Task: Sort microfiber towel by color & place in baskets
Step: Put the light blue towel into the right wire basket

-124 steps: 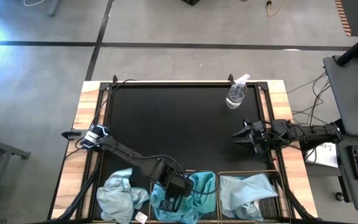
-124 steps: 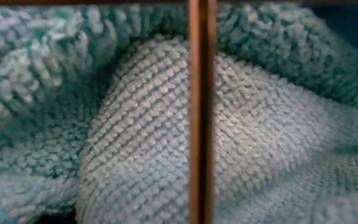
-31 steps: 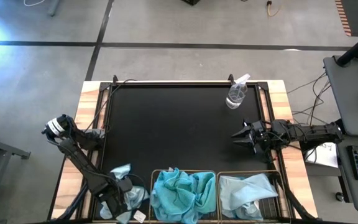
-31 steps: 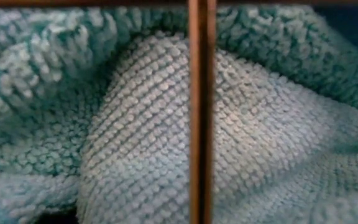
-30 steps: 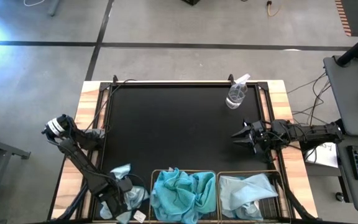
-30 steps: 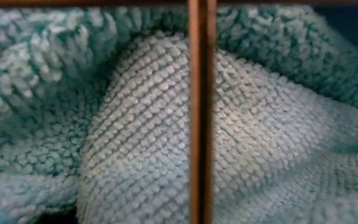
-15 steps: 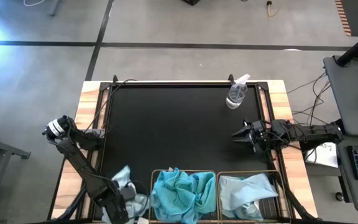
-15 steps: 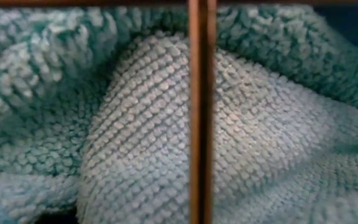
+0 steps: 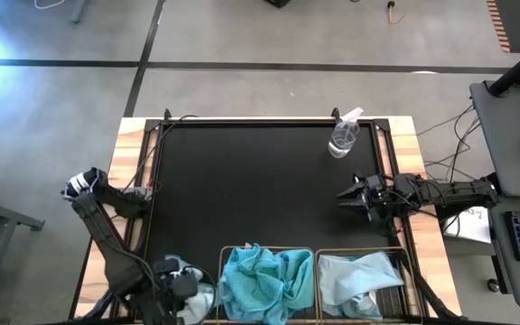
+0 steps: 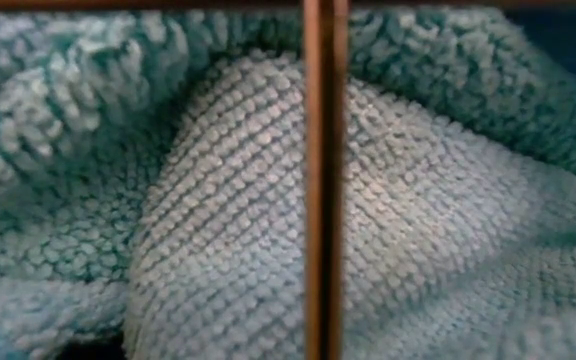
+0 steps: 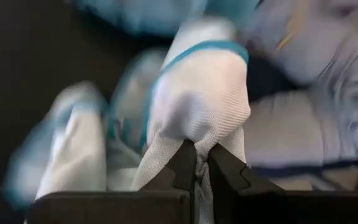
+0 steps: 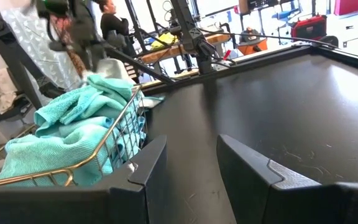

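Note:
At the table's near left corner my left gripper (image 9: 175, 291) points steeply down, shut on a pale grey-blue microfiber towel (image 9: 197, 296) with a teal-stitched hem (image 11: 197, 93). Two wire baskets stand side by side at the near edge. The left basket (image 9: 221, 271) holds turquoise towels (image 9: 267, 282) and the right basket (image 9: 406, 271) holds pale towels (image 9: 359, 275). By the table's right edge my right gripper (image 9: 343, 195) hovers level and open, holding nothing. In the low view, towels (image 10: 168, 200) press against a basket wire (image 10: 325, 180). My left gripper pinches a bunched-up fold of the pale towel (image 11: 194, 132) between its two fingertips (image 11: 185, 158), coming from above and slanting down. The cloth is gathered into a peak at the fingers and drapes away below them. Whether its lower part still lies on the table I cannot tell.
A clear spray bottle (image 9: 343, 135) stands at the far right of the black mat (image 9: 251, 181). Cables run along the table's wooden side edges (image 9: 125, 153). In the right wrist view a person shows in the room beyond the turquoise basket (image 12: 79, 137).
My left gripper has risen and drawn toward the table's near edge, tipping more steeply down. The pale towel has come up with it: the cloth, which was already bunched up, is still gathered under the gripper.

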Controlling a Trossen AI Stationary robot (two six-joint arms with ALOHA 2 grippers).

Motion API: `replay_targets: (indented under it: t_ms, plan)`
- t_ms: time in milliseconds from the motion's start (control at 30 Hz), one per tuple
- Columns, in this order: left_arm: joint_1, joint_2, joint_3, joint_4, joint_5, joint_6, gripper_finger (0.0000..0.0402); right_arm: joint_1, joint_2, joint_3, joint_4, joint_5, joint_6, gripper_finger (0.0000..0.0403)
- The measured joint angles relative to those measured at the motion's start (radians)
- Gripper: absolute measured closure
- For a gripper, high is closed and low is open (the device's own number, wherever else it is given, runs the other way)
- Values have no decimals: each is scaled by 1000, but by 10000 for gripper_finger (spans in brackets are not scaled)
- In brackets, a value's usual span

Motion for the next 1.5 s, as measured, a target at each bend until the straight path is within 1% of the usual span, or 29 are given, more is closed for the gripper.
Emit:
replay_targets:
  t_ms: [133,267,367,467,567,633,733,867,967,1067,1233,1400,1500]
  plan:
    - [0,0,110,-4,-209,142,399,0,0,0,0,1,0,268]
    - [1,-1,211,-2,-463,251,399,0,0,0,1,9,0,268]
    - [5,-2,255,-2,-637,314,399,0,0,-1,1,28,-1,268]
    - [21,-2,280,-1,-740,379,399,0,0,-1,1,33,-4,268]
    - [45,-2,295,27,-805,483,397,0,0,-1,1,34,-4,268]
    - [65,-2,298,79,-826,583,396,0,0,-1,1,34,-4,268]
    - [99,-2,298,213,-823,768,396,0,0,-1,2,34,-3,268]
    - [143,-2,298,384,-762,974,395,0,0,-1,2,34,0,268]
    - [180,-2,298,437,-745,1061,395,0,0,-1,3,35,-1,268]
    - [230,-2,298,447,-736,1079,395,0,0,-1,3,58,0,268]
    - [331,25,298,506,-558,1111,395,0,0,-1,3,78,0,268]
    - [415,82,298,658,-357,1211,395,0,0,-1,4,78,0,268]
    - [451,122,327,708,-257,1248,394,0,0,-1,4,77,8,268]
